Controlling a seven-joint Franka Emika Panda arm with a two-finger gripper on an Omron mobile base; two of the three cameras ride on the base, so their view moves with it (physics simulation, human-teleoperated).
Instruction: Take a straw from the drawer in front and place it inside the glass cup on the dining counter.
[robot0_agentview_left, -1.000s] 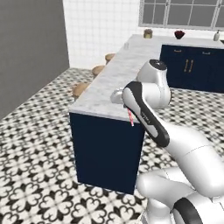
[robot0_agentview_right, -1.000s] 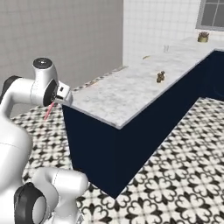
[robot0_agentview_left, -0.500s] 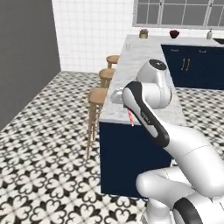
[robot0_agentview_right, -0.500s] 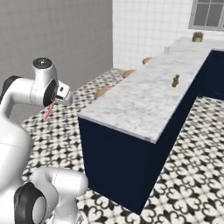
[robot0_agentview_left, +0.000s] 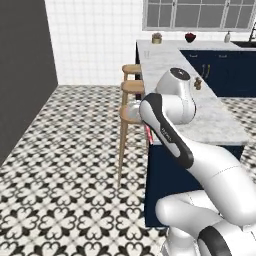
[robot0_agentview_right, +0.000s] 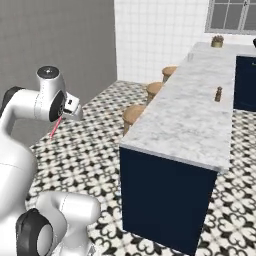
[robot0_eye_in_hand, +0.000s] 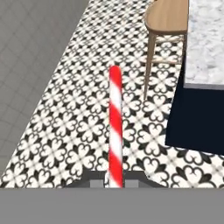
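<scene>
Patterned black-and-white floor tiles (robot0_eye_in_hand: 65, 131) spread beneath my gripper (robot0_eye_in_hand: 115, 178), with the dining counter (robot0_agentview_right: 200, 115) off to its right and a little ahead, marble top over navy base. I have the jaws clamped tight on the straw (robot0_eye_in_hand: 115, 127), which sticks straight out from between the fingertips, red and white stripes clear in the hand view. From the right base view the straw (robot0_agentview_right: 55, 126) hangs down and slightly outward below the gripper (robot0_agentview_right: 64, 113). Round wooden stools (robot0_agentview_left: 131, 112) stand along the counter's near side, ahead of the hand. I can faintly make out the glass cup.
</scene>
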